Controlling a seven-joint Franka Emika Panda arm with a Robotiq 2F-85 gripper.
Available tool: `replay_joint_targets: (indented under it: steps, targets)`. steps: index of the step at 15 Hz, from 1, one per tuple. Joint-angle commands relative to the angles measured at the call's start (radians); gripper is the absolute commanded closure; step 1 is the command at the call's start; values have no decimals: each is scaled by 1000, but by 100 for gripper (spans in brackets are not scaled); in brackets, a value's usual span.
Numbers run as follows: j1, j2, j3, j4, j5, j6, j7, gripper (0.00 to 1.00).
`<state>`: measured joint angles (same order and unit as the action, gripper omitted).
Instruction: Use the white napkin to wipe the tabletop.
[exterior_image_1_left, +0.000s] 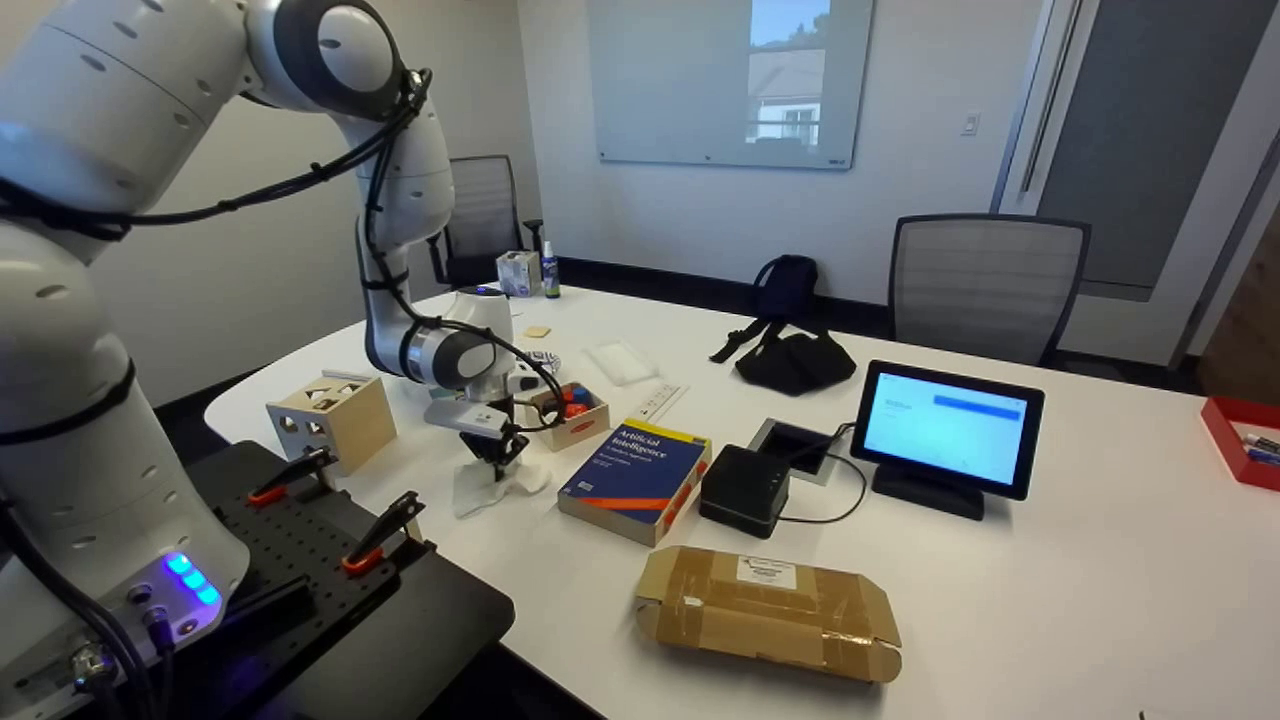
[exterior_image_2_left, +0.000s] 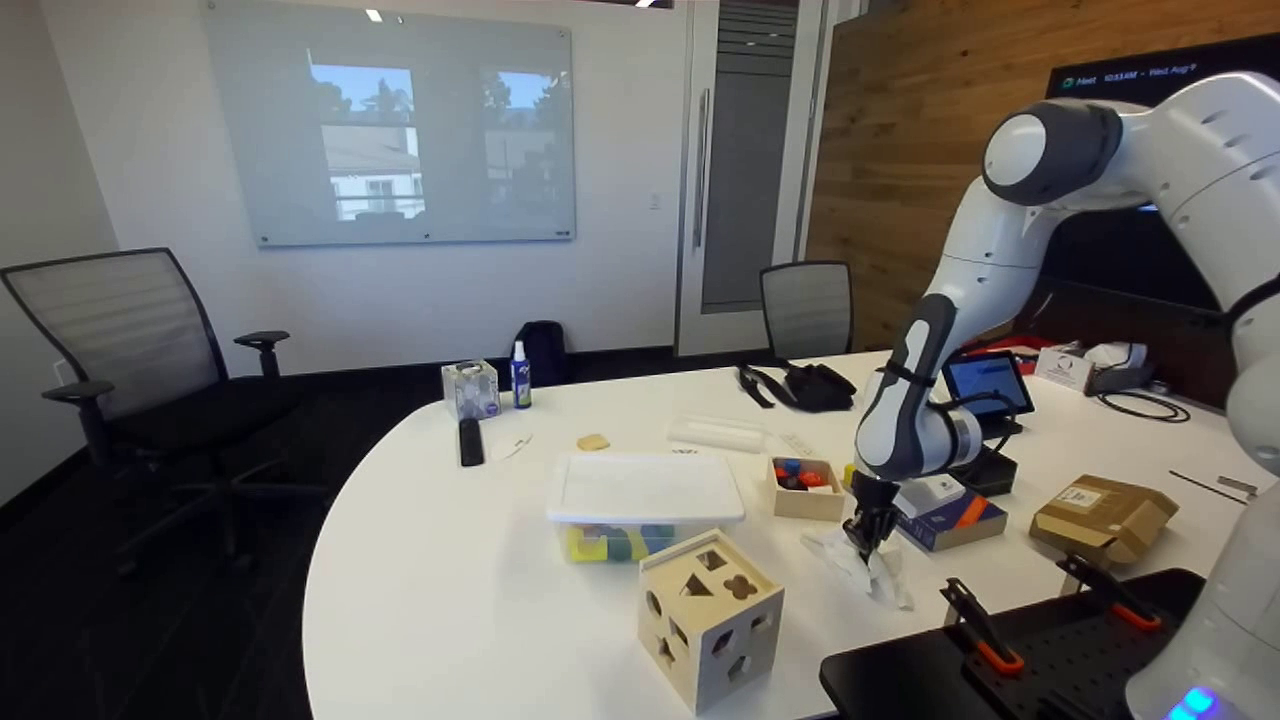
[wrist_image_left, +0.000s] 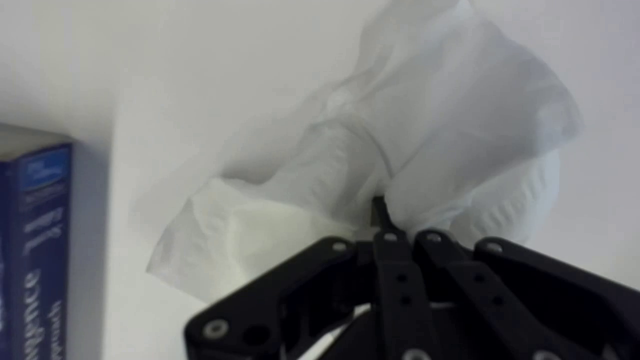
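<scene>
The white napkin (exterior_image_1_left: 474, 492) lies crumpled on the white tabletop (exterior_image_1_left: 1050, 600); the napkin also shows in an exterior view (exterior_image_2_left: 888, 582). In the wrist view the napkin (wrist_image_left: 460, 95) spreads out in folds to both sides over the tabletop (wrist_image_left: 200, 60). My gripper (wrist_image_left: 385, 215) is shut on the middle of the napkin and points down. One fingertip shows dark against the cloth; the other is hidden in the folds. The gripper (exterior_image_1_left: 499, 468) is low, at about table height, between the book and the robot's black platform (exterior_image_1_left: 440, 610).
A thick blue book (exterior_image_1_left: 632, 475) lies beside the napkin. A wooden shape-sorter cube (exterior_image_2_left: 710, 620), a small box of blocks (exterior_image_2_left: 806, 490) and a lidded plastic bin (exterior_image_2_left: 645, 490) stand near. A black box (exterior_image_1_left: 745, 490), a screen (exterior_image_1_left: 950, 430) and a cardboard package (exterior_image_1_left: 770, 612) lie beyond the book.
</scene>
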<state>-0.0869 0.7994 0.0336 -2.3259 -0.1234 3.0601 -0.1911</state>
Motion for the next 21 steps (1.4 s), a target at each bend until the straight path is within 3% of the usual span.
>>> replay_joint_targets:
  steps: [1, 4, 8, 15, 16, 17, 21]
  targets:
    - [-15, -22, 73, -5, -5, -20, -12, 99]
    - [21, -25, 112, 9, -4, 6, 1, 99]
    - [112, -86, 106, -35, -1, 10, 36, 99]
    - [97, -121, 291, -98, 29, -6, 34, 99]
    - [79, -107, 327, -91, 37, -17, 33, 73]
    - [78, -99, 341, -84, 46, -18, 45, 72]
    - [136, -108, 316, -83, 73, 21, 94, 43]
